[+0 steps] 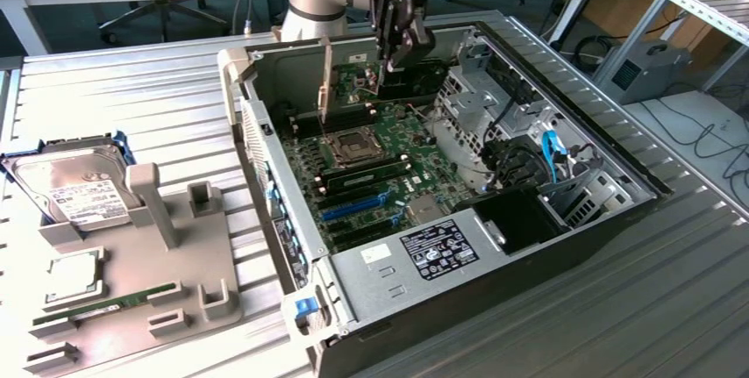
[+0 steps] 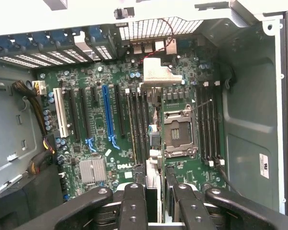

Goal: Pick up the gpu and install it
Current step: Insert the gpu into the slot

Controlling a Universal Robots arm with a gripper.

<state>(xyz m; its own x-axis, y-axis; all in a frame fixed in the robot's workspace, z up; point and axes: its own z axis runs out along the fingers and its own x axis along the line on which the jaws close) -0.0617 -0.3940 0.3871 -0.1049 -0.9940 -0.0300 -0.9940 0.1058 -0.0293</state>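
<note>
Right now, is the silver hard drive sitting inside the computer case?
No, the hard drive lies at the exterior view's left, well outside the open case.

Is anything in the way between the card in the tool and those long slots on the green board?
Nothing visible does. The gpu sits edge-on in the tool, above the motherboard. The blue slot and the black slots beside it lie bare, no cable or card across them.
</note>
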